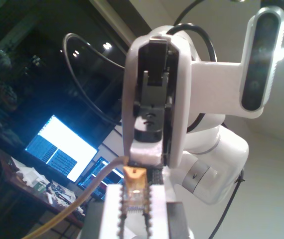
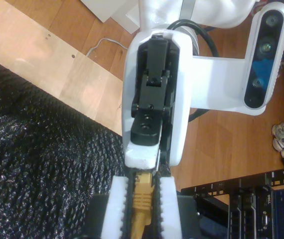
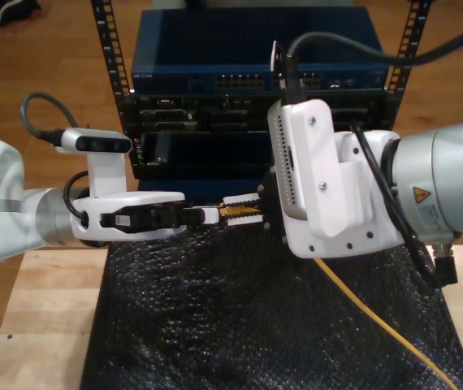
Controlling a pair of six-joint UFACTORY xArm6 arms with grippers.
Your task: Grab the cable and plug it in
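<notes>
Both grippers pinch the thin orange-yellow network cable (image 3: 378,317) over the black bubble-textured mat (image 3: 215,325): my first gripper (image 1: 133,211) is clamped on its clear plug, my second gripper (image 2: 143,211) on the boot. Best release one side cleanly before aiming at the blue rack switch (image 3: 199,57).

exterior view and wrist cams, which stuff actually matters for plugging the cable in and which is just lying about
Belongs to the job:
- cable
- my first end effector, shut on the cable's plug
- my second end effector, shut on the cable
- blue switch in the rack, a likely place to plug in

Just lying about:
- black bubble mat
- lit monitors
</notes>
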